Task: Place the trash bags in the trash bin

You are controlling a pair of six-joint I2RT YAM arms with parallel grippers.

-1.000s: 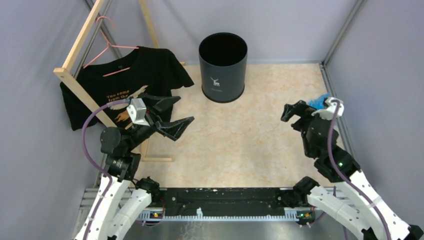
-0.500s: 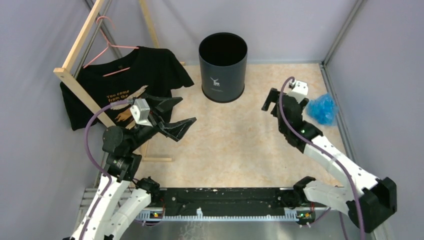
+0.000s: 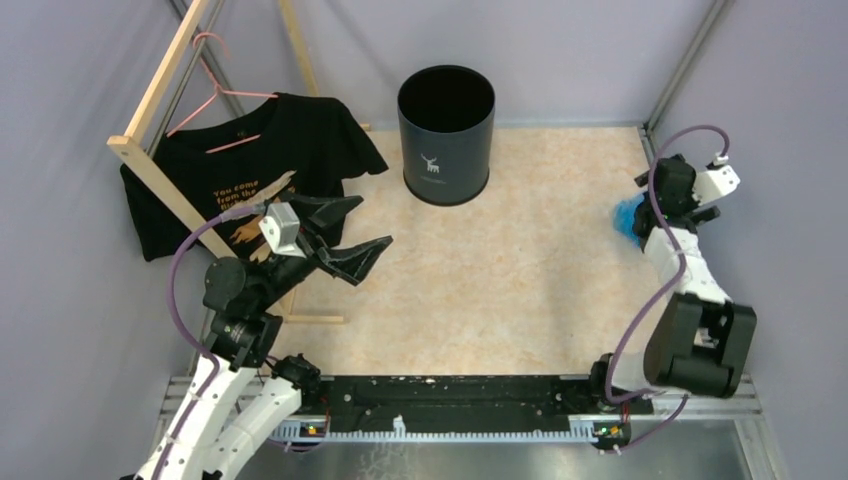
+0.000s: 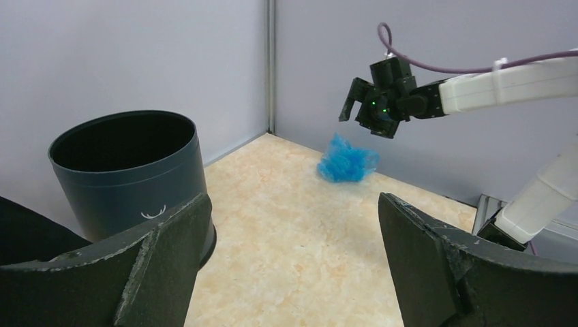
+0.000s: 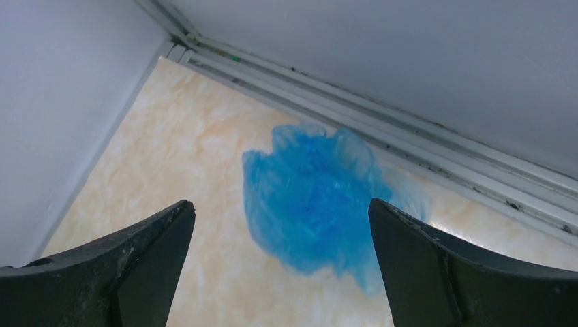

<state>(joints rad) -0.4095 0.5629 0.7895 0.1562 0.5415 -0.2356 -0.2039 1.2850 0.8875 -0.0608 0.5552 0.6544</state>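
Crinkly translucent plastic trash bag (image 5: 310,197)

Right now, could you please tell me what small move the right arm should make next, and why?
Probably lower the right gripper onto the trash bag: its jaws stand open with the crumpled blue bag lying on the table between them in the wrist view, not yet gripped.

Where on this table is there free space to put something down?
Bare: the table's middle, between trash bin, left gripper and blue bag. Crowded: far left around the T-shirt and wooden rack; right edge, where the right gripper hangs over the bag.
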